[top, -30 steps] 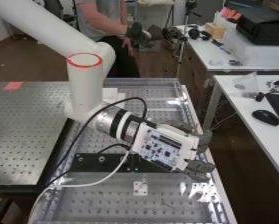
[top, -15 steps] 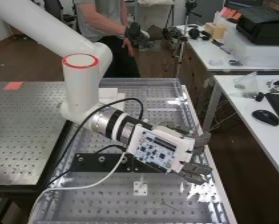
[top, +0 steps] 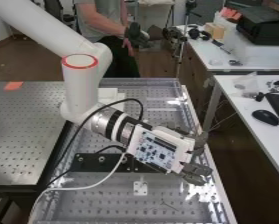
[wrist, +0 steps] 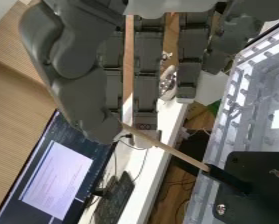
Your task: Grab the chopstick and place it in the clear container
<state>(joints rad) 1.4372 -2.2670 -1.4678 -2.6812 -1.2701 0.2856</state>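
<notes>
- The hand (top: 195, 173) is near the long edge of the bench, in the high view; its thumb (wrist: 95, 107) and a fingertip (wrist: 145, 121) are closed in a pinch on the chopstick (wrist: 164, 146), while other fingers hang nearly straight.
- The grip is close to the pale end of the stick. I think this is chosen to leave most of the length free, for easy laying down.
- The straight fingers seem to be kept out of the pinch, because so thin a thing needs only two contacts.
- The long axis goes slantwise out from the pinch, across the line of the fingers, with the dark end away from the hand, towards a black plate (wrist: 257, 192). Whether they touch, I cannot tell.
- In the wrist view the stick passes across the wall of the clear box (wrist: 231, 107), which I take for the container. It is not released there; lowering and letting go remain, in my judgement.
</notes>
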